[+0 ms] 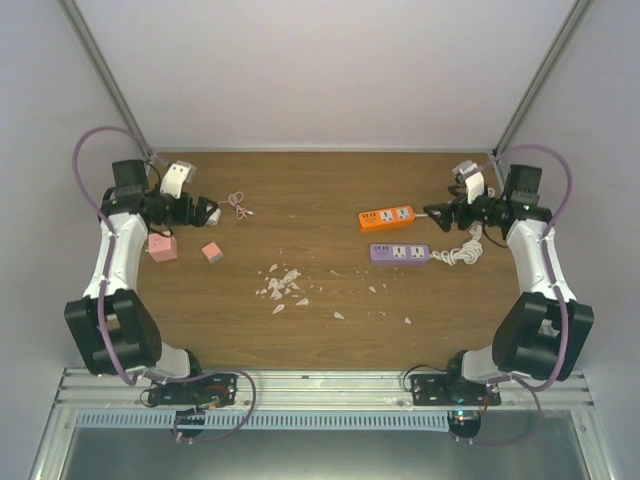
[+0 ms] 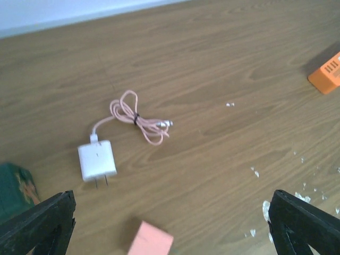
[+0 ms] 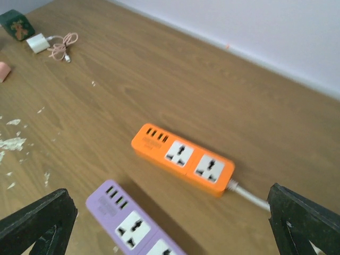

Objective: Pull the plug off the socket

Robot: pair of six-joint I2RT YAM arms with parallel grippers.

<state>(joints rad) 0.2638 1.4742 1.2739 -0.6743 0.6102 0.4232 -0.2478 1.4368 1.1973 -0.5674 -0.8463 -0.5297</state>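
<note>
The plug (image 2: 97,160), a white charger with two bare prongs, lies loose on the wooden table with its pink cable (image 2: 137,117) coiled beside it. The right wrist view shows it far off, the plug (image 3: 38,43) at the upper left. The orange socket strip (image 1: 387,218) and the purple socket strip (image 1: 399,253) lie at the right, and nothing is plugged into the outlets that show. My left gripper (image 2: 171,215) hangs open above the table just short of the plug. Near the orange socket strip (image 3: 183,158), my right gripper (image 3: 167,212) stands open and holds nothing.
Two pink blocks (image 1: 162,247) (image 1: 211,252) sit near the left arm, and a green block (image 2: 16,183) lies beside the plug. White scraps (image 1: 283,285) litter the table's middle. A coiled white cord (image 1: 462,252) lies right of the purple strip.
</note>
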